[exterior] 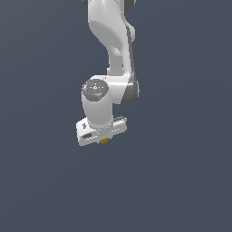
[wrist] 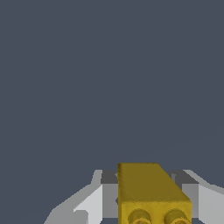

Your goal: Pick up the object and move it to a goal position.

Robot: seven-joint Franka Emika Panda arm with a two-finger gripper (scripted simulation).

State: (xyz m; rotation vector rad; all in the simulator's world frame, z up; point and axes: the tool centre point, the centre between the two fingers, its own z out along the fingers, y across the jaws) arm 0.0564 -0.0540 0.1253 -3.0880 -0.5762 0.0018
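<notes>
Your white end effector clamped on the little yellow block, block sitting between the fingers, two round bumps on its end, plain dark grey-blue all around you

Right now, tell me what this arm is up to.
A white Panda arm is working alone over a plain dark grey surface. Its gripper points downward, and a small mustard-yellow block sits between the fingers, so it appears to be gripped. In the exterior view only a sliver of yellow shows beneath the hand. Whether the block is lifted off the surface cannot be told, and no goal marker is visible in either view.
</notes>
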